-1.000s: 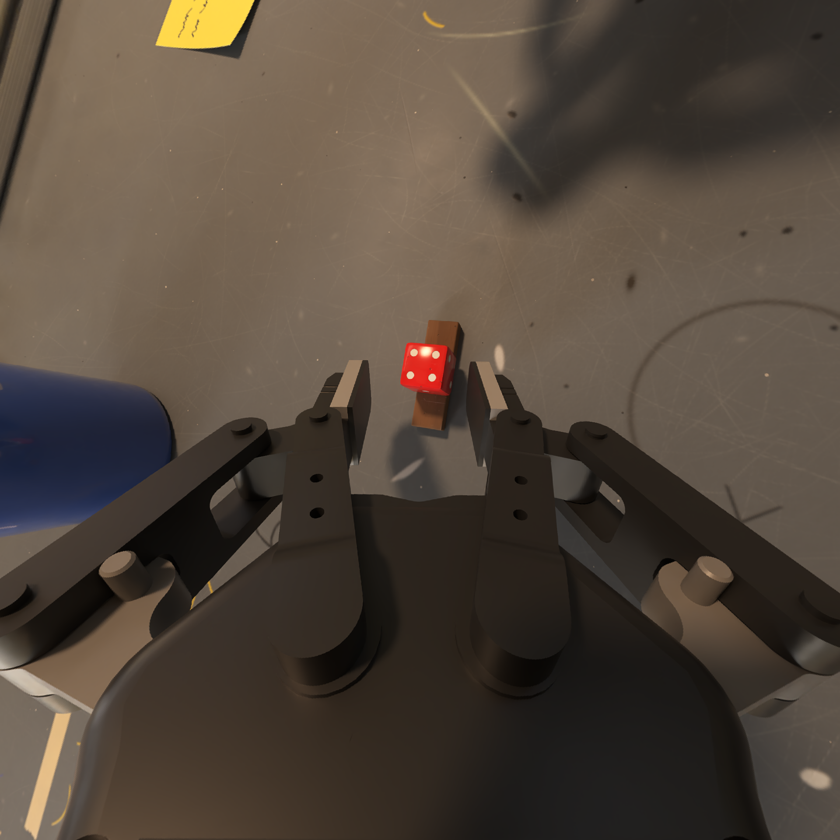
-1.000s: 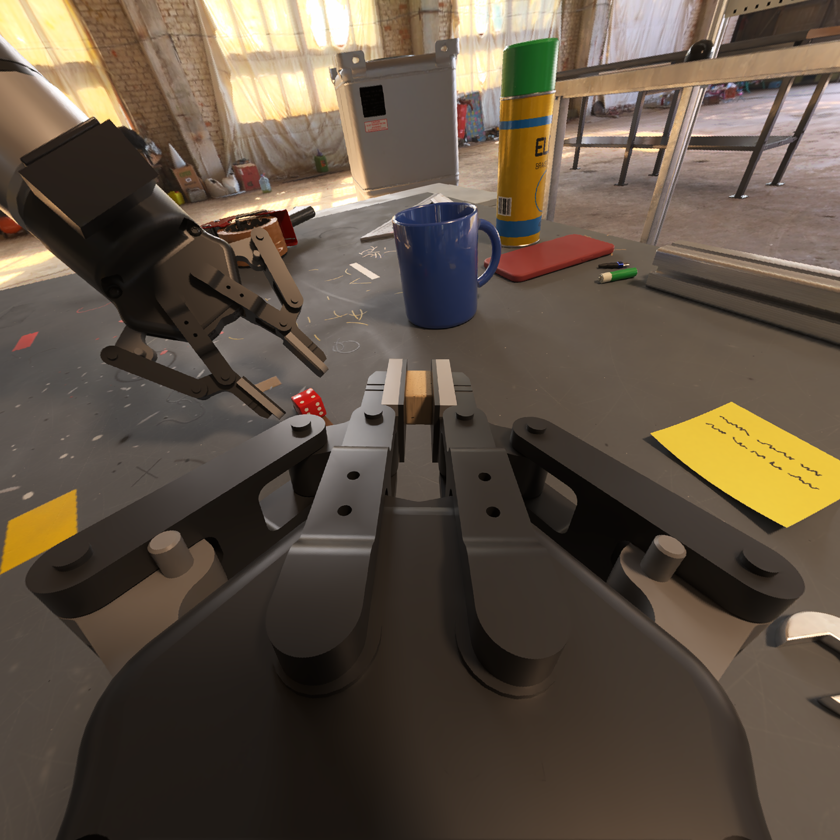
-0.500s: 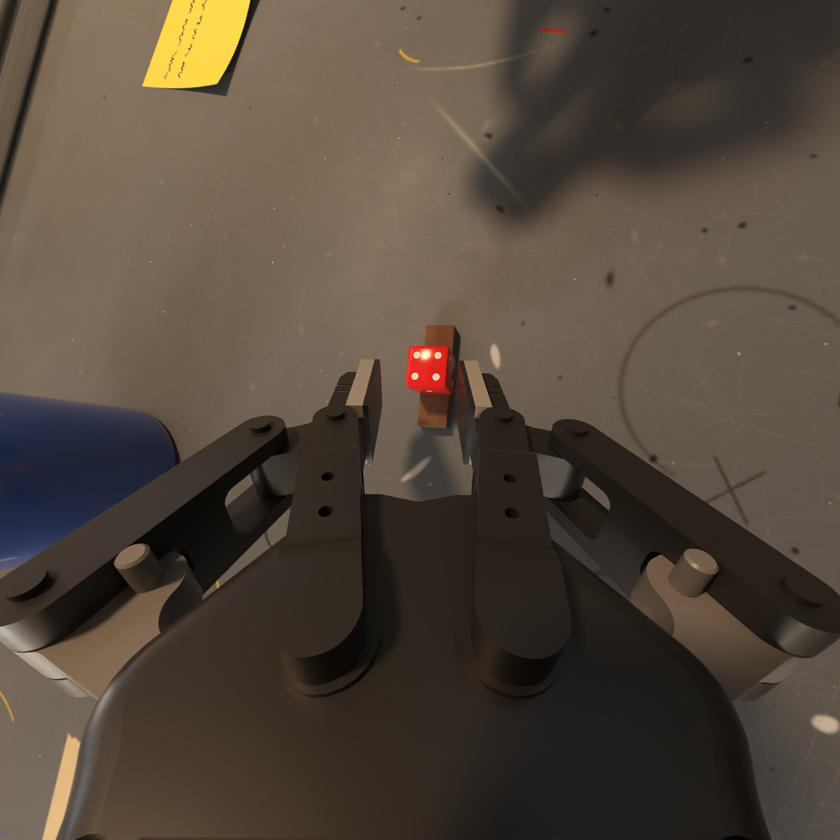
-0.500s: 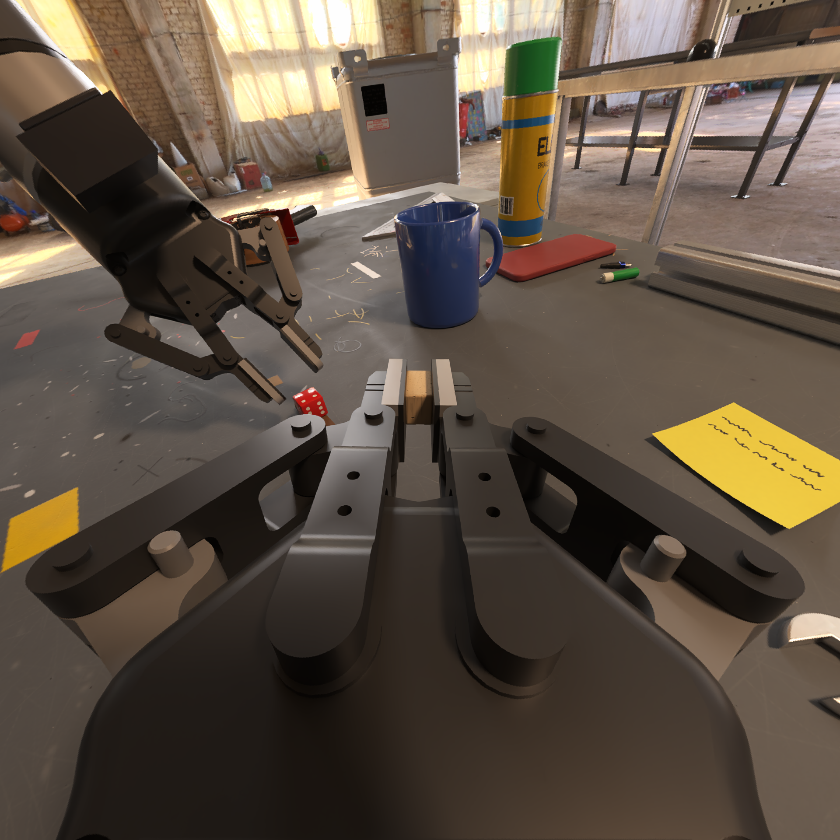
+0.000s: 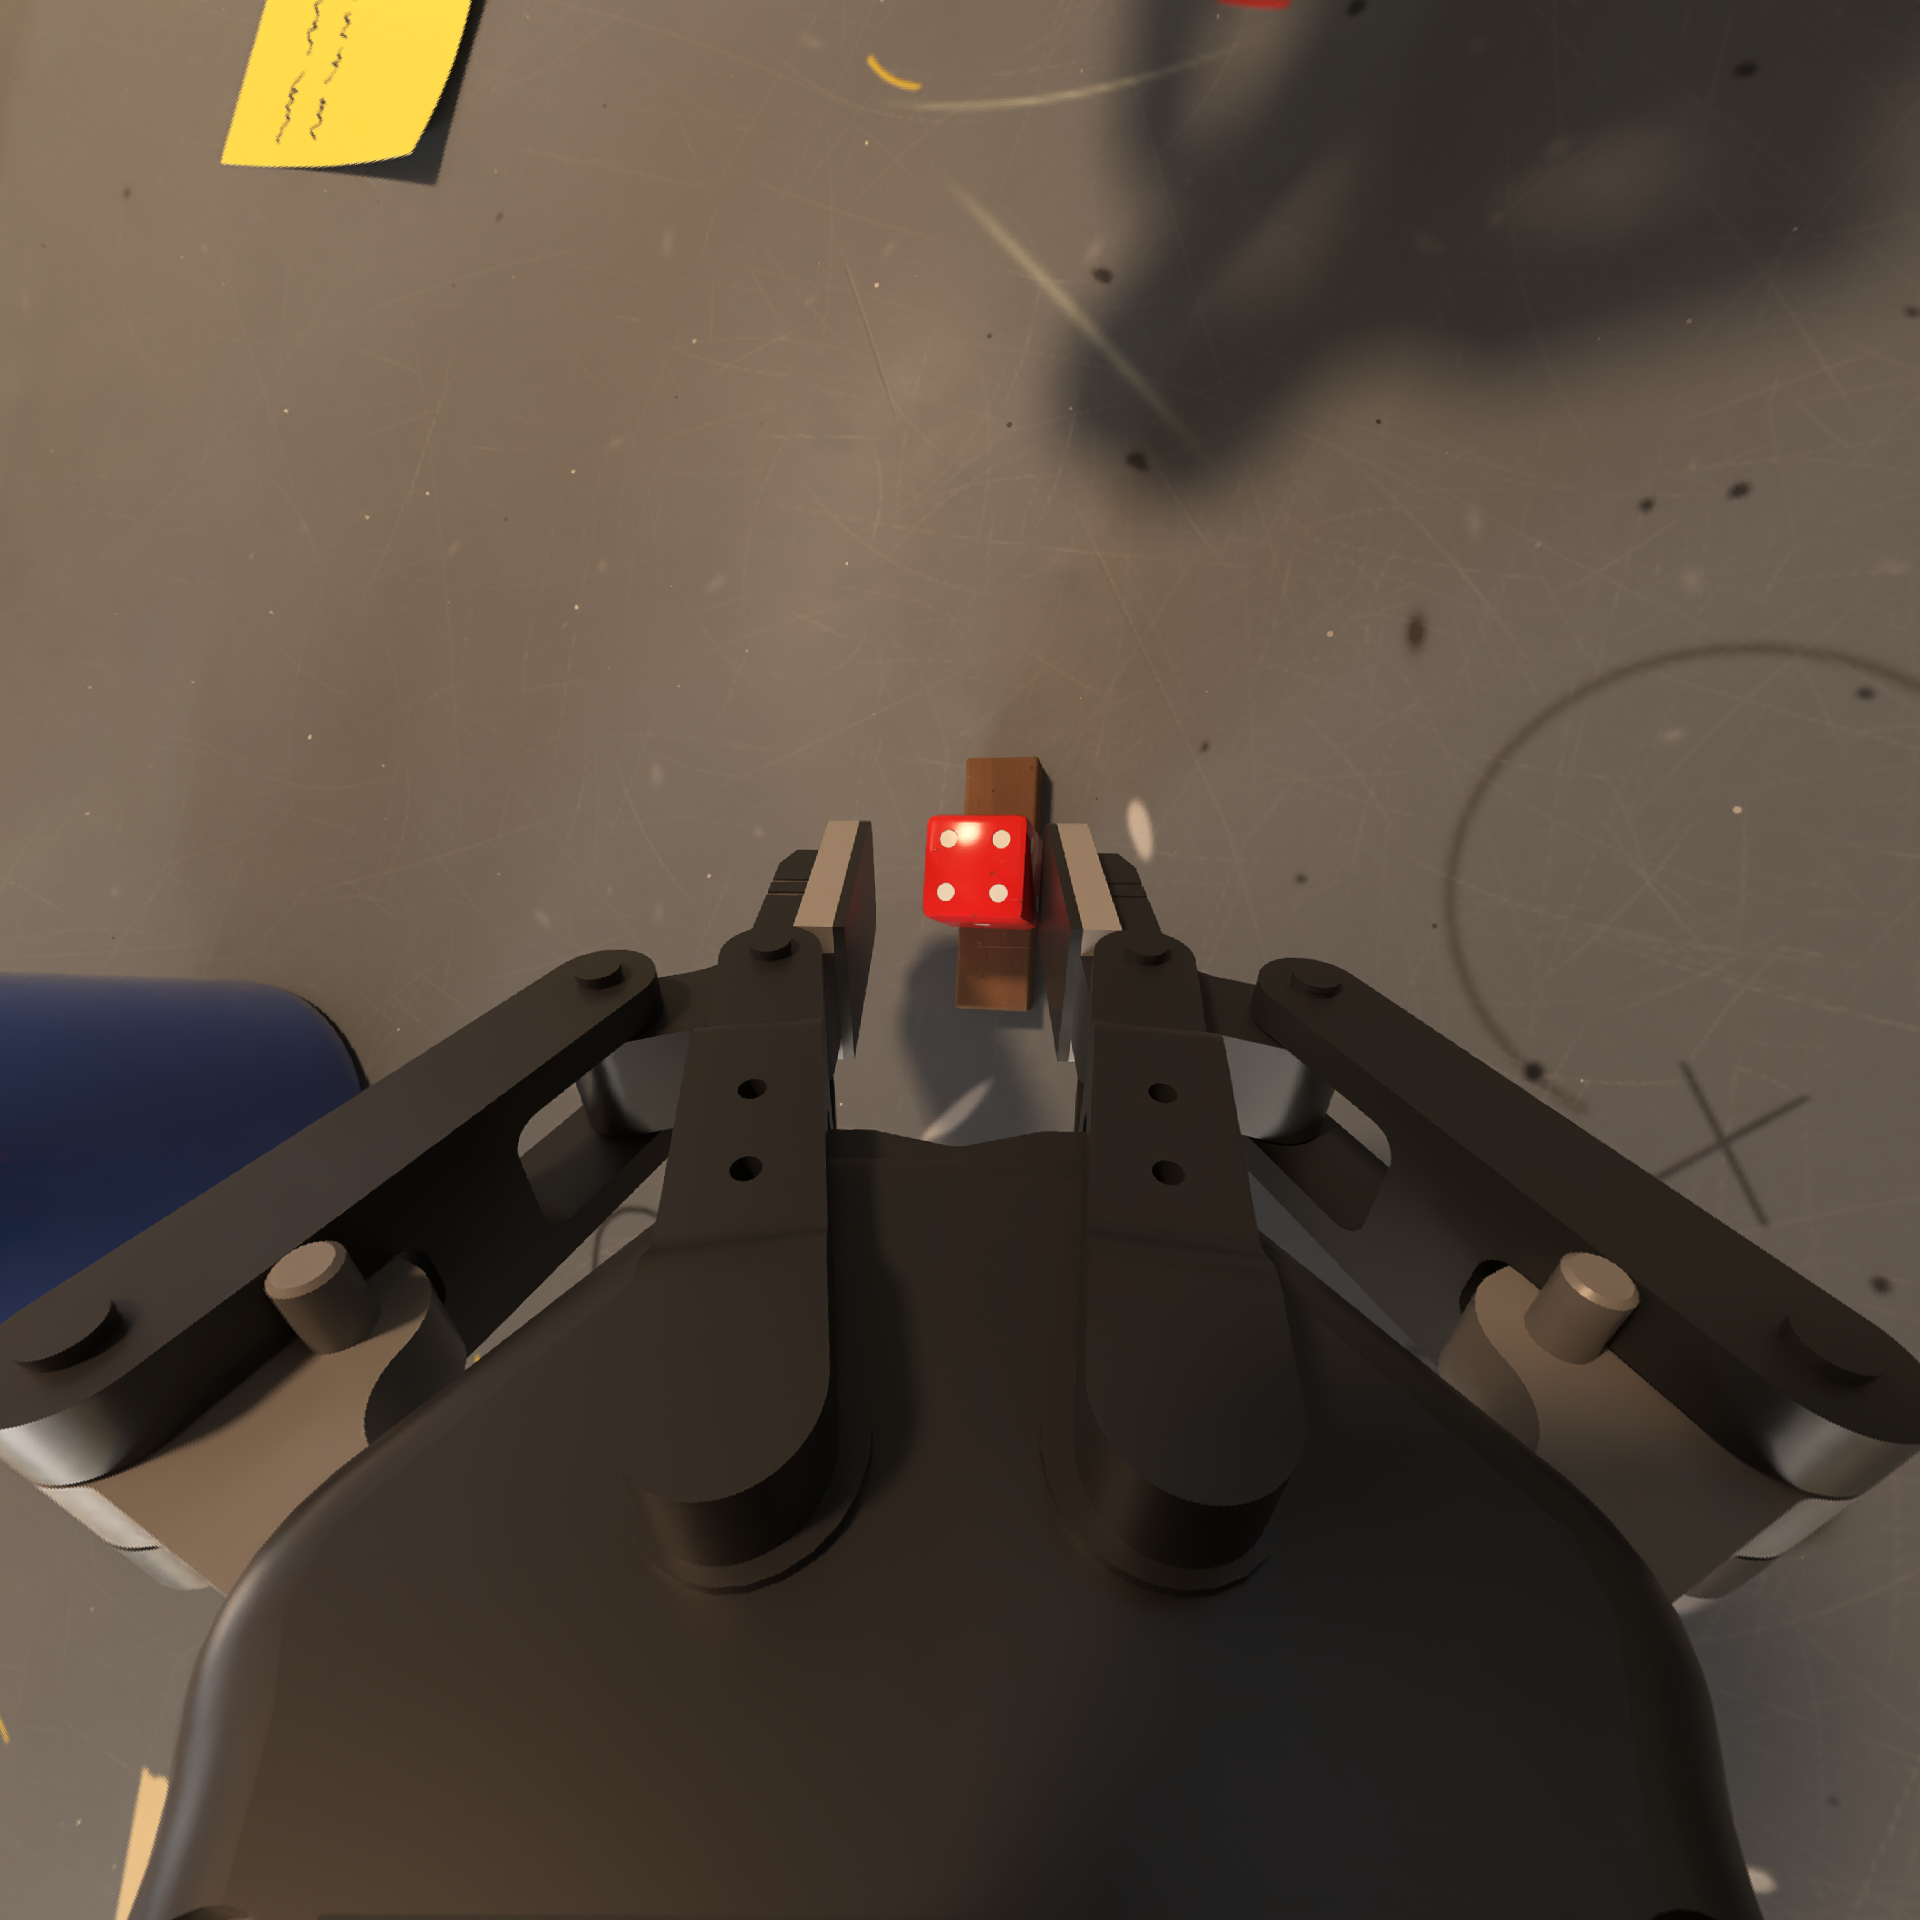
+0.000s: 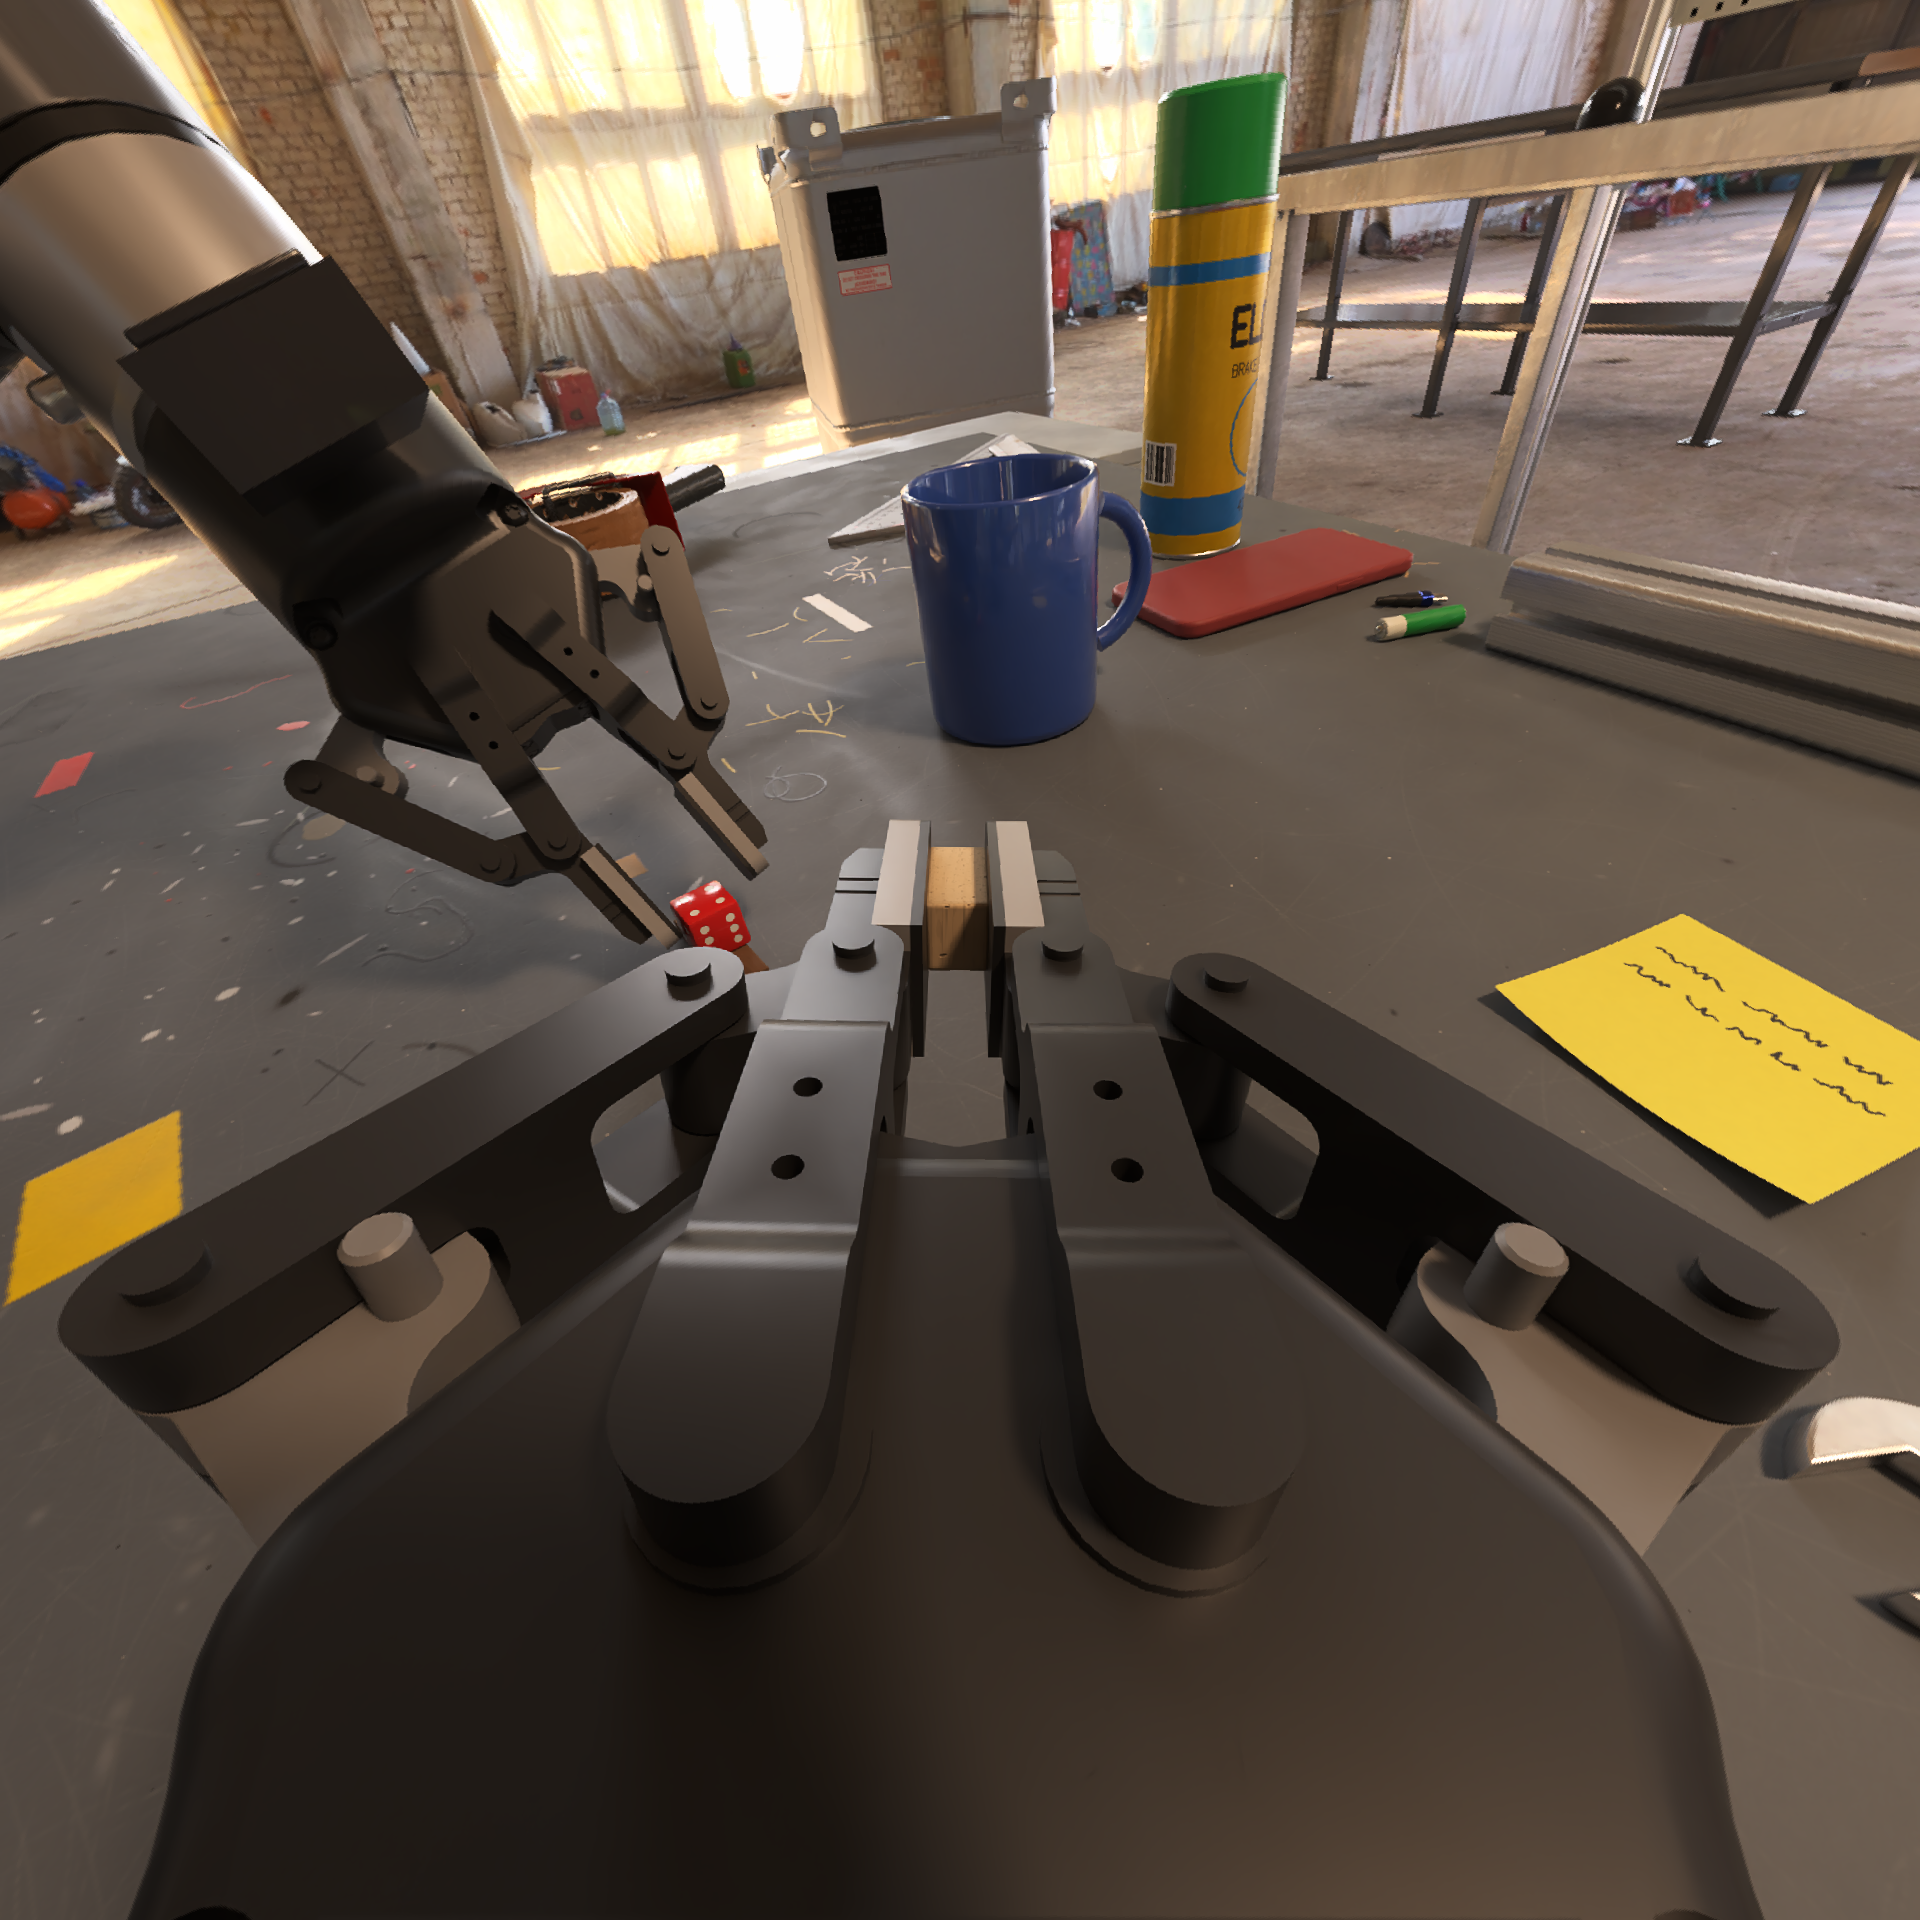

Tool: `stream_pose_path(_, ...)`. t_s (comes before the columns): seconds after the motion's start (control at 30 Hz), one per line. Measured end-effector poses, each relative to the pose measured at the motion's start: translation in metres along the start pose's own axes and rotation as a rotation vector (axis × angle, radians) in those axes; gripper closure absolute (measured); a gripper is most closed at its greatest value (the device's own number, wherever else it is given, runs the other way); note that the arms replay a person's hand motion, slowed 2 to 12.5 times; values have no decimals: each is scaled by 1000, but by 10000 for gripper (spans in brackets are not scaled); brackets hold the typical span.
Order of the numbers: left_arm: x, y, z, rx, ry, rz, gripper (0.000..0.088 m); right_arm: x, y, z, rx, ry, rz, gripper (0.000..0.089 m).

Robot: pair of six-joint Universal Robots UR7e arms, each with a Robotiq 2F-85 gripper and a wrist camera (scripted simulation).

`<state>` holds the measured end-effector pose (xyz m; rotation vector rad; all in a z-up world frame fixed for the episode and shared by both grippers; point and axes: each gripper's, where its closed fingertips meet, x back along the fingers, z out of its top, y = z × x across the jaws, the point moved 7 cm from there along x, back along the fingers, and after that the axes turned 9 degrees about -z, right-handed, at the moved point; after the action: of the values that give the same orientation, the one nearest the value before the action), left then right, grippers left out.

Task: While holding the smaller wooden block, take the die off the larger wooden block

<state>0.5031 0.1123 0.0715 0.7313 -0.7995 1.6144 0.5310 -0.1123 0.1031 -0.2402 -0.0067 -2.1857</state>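
With your right gripper (image 6: 957, 875) clamped on the small block (image 6: 956, 906), your left gripper (image 5: 961, 875) straddles – unclosed – the die (image 5: 977, 869) atop the large block (image 5: 1000, 961) – next, close squarely, then lift.

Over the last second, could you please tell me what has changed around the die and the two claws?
The left claw has narrowed its opening and drawn in around the red white-spotted die; its fingers now flank the die closely, not yet gripping it. The die still sits on the dark brown wooden block. The right claw stays clamped on the small pale wooden block, and the blue ceramic mug has not moved.
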Motion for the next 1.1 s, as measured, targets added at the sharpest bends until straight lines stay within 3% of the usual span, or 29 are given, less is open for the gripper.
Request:
stream_pose_path(0.67, -6, -1, 2, -7, 24, -54, 680, 0, 1, -1, -3, -6, 1, 802)
stream_pose_path(1.1, -6, -1, 7, -12, 82, -42, 680, -1, 1, -2, -5, -9, 2, 802)
